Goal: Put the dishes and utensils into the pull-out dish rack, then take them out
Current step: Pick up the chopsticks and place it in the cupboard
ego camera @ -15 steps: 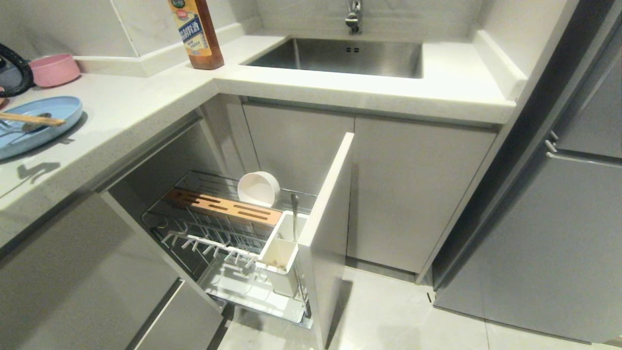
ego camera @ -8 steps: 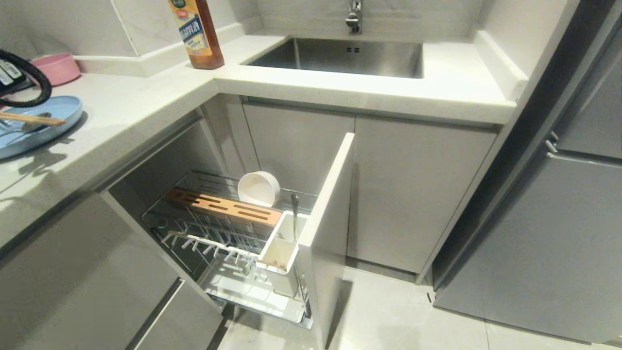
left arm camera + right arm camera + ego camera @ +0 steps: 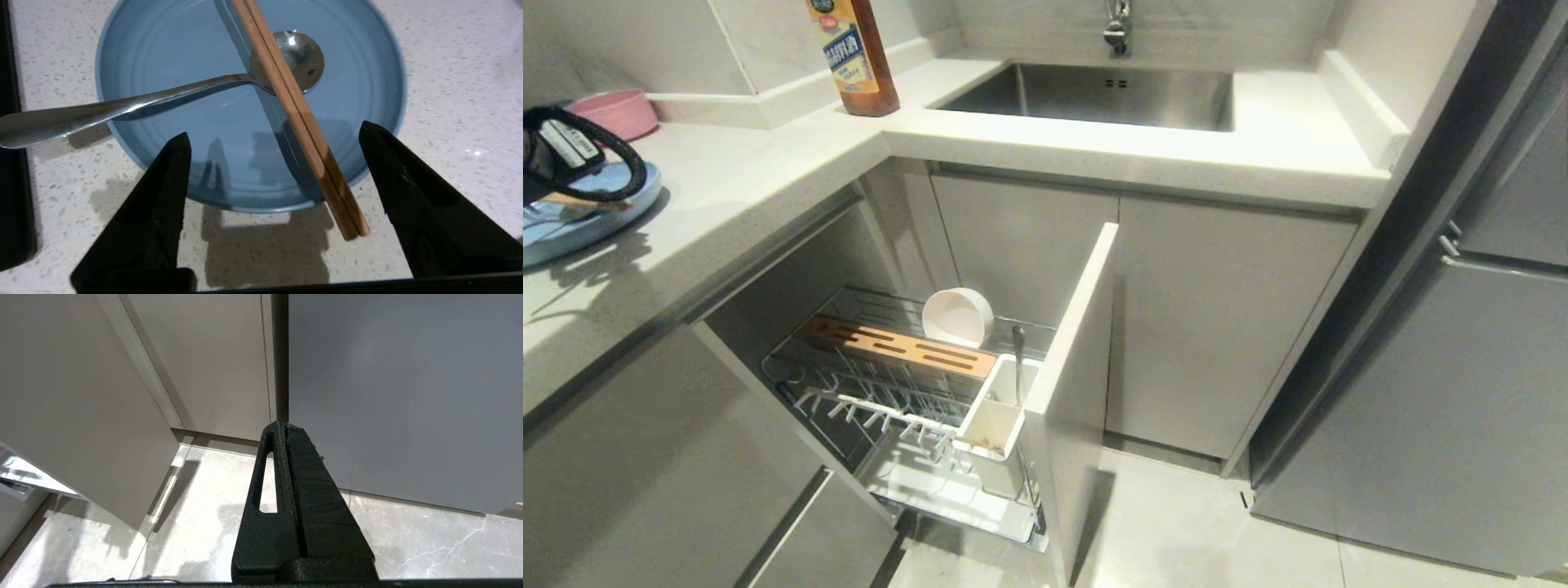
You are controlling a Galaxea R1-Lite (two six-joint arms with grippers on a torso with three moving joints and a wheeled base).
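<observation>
Only the cream bowl (image 3: 957,317) and a metal utensil sit in the rack (image 3: 907,425).
Plate (image 3: 171,53), spoon (image 3: 122,106), chopsticks (image 3: 300,118) wait under the spread left gripper (image 3: 271,141); right gripper (image 3: 285,428) pressed together.

Kitchen corner, just the background stuff

There's a pale speckled bench (image 3: 768,175) wrapping around the corner, with a steel sink (image 3: 1094,94) sunk into it and a tap (image 3: 1117,28) above the basin. A bottle of brown liquid with a yellow label (image 3: 854,57) stands just left of the sink, and a pink bowl (image 3: 614,113) sits way off at the left end. Grey cabinet doors (image 3: 1217,327) underneath, light marbled floor (image 3: 1192,531) tiles below.
</observation>
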